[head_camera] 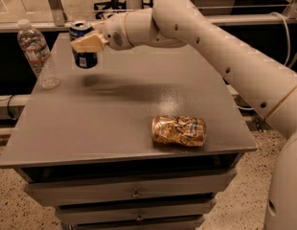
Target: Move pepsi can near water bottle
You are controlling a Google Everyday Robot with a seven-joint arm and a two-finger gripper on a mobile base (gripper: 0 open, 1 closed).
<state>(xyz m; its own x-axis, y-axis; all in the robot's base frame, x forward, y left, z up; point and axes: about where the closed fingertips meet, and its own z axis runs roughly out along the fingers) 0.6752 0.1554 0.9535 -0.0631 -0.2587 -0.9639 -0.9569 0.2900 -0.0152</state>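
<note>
The gripper (85,46) held the pepsi can (85,60) up above the counter (115,114), its fingers (90,41) pinching it. The water bottle (36,51) stood near. A gold can (179,131) lay sideways.

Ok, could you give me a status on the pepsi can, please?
Gripper shut on pepsi can, held above table, far left. Water bottle upright just left of it. Gold can on its side near front, out of the way.

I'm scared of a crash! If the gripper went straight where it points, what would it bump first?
Probably the water bottle, left of the gripper holding the pepsi can above the table; depth is unclear.
</note>
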